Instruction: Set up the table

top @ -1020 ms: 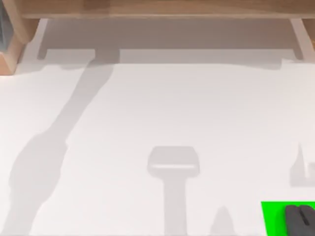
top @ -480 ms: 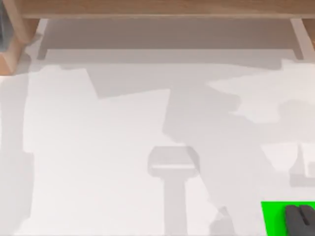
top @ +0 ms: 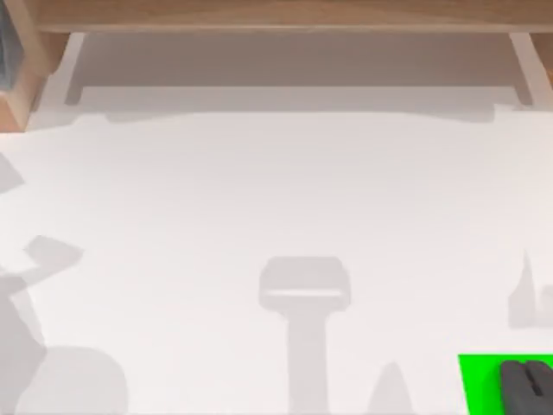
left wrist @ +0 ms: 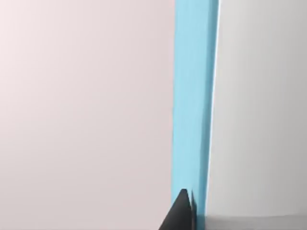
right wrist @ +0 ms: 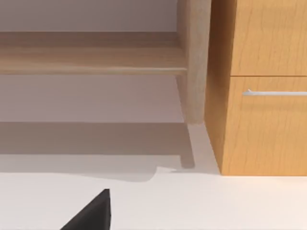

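A bare white counter (top: 276, 199) with a tan wooden rim lies beneath two AgileX arms as a table-setting job stands at its start, with only a mouse on a green patch laid out on the surface. A dark computer mouse sits at the counter's near right corner, resting on a small bright green patch (top: 479, 385) that reaches out to its left; whether the right pincer's fingers are spread or pressed together cannot be told, since the frame edge cuts them off. In the right wrist view a dark fingertip (right wrist: 93, 213) hangs above the counter, with a wooden shelf (right wrist: 91, 60) and a drawer cabinet (right wrist: 264, 86) with a metal handle well ahead of it. The left pincer (left wrist: 181, 213) appears as a dark tip against a light blue vertical strip (left wrist: 194, 105), and its state cannot be told either. Doing this step well probably means first finding what is to be laid, then bringing it in low and level over open counter, clear of the green patch unless that marks the target. No dishes or cutlery can be made out, grey shadows cross the counter's left side and near edge, and what the blue strip belongs to is unclear.
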Tool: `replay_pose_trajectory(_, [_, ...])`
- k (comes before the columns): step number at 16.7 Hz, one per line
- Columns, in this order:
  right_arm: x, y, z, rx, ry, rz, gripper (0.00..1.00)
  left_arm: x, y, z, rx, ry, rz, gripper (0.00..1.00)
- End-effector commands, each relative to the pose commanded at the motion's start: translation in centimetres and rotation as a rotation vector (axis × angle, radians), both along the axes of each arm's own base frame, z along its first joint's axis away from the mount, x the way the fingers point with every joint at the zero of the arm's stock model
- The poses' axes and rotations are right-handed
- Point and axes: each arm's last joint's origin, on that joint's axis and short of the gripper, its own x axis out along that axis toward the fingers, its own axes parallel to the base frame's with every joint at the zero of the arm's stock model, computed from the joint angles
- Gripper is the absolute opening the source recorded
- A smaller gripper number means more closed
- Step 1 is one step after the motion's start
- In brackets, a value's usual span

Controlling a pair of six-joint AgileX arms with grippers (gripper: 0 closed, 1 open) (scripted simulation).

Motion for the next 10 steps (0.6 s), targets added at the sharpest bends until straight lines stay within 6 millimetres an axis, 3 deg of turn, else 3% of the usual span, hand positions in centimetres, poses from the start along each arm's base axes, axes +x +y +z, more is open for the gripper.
replay_pose_trajectory(2, [0.0, 0.0, 0.0, 0.0, 0.0, 0.0, 1.0, -0.8, 0.8, -3.9, 0.044, 0.104, -0.079, 0.0])
replay_pose_trajectory(5, [0.0, 0.0, 0.0, 0.0, 0.0, 0.0, 1.0, -0.3, 0.1, -8.0, 0.124, 0.185, -0.268, 0.0])
replay_pose_trajectory(10, [0.0, 0.0, 0.0, 0.0, 0.0, 0.0, 1.0, 3.8, -3.5, -10.4, 0.298, 0.147, -0.595, 0.0])
